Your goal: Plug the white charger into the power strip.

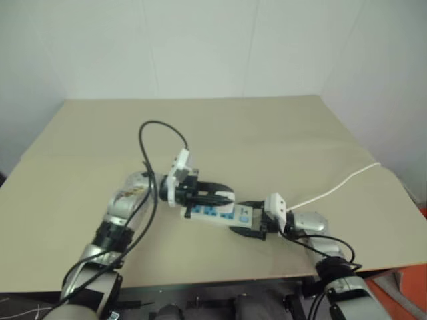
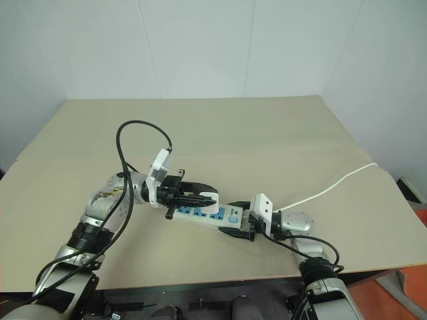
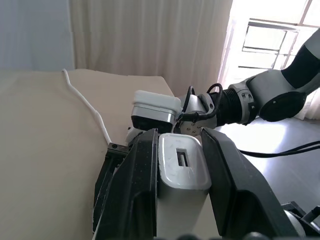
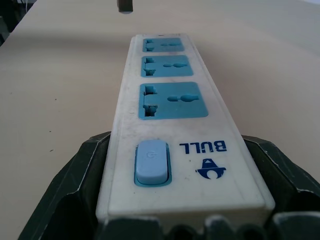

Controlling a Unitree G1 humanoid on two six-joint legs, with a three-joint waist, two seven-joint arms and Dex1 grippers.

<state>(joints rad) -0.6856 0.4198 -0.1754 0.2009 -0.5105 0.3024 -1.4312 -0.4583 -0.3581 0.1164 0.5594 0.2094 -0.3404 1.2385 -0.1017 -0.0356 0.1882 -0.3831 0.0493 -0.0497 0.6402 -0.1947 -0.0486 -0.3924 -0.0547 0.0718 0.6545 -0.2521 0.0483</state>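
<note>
The left hand [image 3: 180, 200] grips the charger [image 3: 182, 170] between its fingers, above the sockets of the strip [image 4: 167, 105]. The right hand [image 4: 170, 200] clamps the strip's switch end, its sockets facing up, on the table [image 1: 267, 127]; the cable [image 1: 333, 190] trails behind the right hand

The head views are evenly lit and soft, the left eye view paler and hazier. The worktop [image 2: 267, 127] carries only faint shadows. In the left wrist view, a window [image 3: 270, 45] glares white, washing out that side. In the right wrist view the nearest edge blurs.
</note>
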